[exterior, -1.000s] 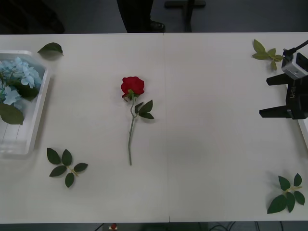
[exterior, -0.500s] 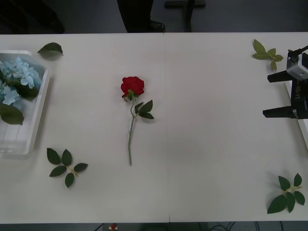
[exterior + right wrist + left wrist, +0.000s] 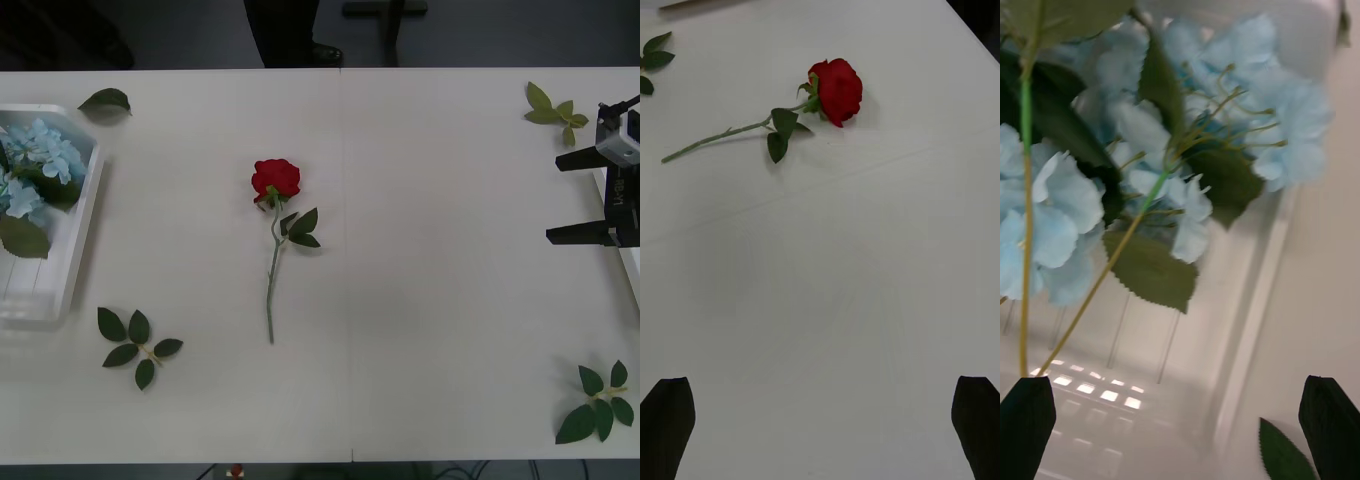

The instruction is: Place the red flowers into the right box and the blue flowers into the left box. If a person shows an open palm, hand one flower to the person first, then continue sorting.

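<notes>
One red rose (image 3: 275, 180) lay on the white table (image 3: 440, 330) a little left of centre in the front view, its bloom toward the top of the frame and its thin green stem running down toward the lower middle, three dark leaves partway along it. The right gripper (image 3: 580, 197) stood at the right edge of that view, well apart from the rose, its two black fingers spread wide with nothing between them; just behind it a sliver of the right box (image 3: 631, 268) showed at the frame's edge. In the right wrist view the rose (image 3: 836, 90) lay in the upper part of the picture, far from the open fingertips (image 3: 667, 420) at the bottom corners, with bare table between. At the left edge of the front view the left box (image 3: 62, 270) held the blue flowers (image 3: 40, 160). In the left wrist view the left gripper (image 3: 1178, 429) hung close over those blooms (image 3: 1187, 127), its fingers wide apart and empty. Loose green leaf sprigs (image 3: 137, 345) lay scattered near the table's corners.
</notes>
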### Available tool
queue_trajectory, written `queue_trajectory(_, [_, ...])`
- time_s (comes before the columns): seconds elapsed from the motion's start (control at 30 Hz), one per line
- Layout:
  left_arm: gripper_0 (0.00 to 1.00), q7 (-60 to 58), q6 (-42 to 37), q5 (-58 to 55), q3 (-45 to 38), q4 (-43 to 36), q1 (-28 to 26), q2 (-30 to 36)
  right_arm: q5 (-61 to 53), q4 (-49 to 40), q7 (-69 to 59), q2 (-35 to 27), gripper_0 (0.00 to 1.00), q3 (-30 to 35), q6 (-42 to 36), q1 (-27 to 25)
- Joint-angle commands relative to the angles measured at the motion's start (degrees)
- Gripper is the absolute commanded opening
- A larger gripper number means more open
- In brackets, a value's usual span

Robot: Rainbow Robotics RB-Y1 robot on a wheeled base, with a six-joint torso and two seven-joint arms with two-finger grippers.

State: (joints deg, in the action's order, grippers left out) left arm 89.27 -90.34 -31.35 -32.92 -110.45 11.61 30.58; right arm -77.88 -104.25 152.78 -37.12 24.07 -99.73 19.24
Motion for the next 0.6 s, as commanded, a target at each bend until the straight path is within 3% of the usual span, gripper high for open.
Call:
queue_trajectory(0.03, [0.97, -5.7, -1.4, -5.0, 2.4, -5.4, 3.8, 3.7, -0.6, -0.7, 1.9, -1.0, 1.00, 1.3, 0.0, 0.5])
queue_trajectory(0.33, [1.00, -20.8, 12.6, -3.1, 19.5, -7.1, 4.8, 3.1, -0.8, -0.7, 1.9, -1.0, 1.00, 1.2, 0.1, 0.5])
queue_trajectory(0.6, [1.00, -23.4, 22.8, 3.8, 34.8, -3.2, 5.9, -2.7, -1.1, -0.7, 1.6, -1.0, 1.00, 1.2, 0.0, 0.5])
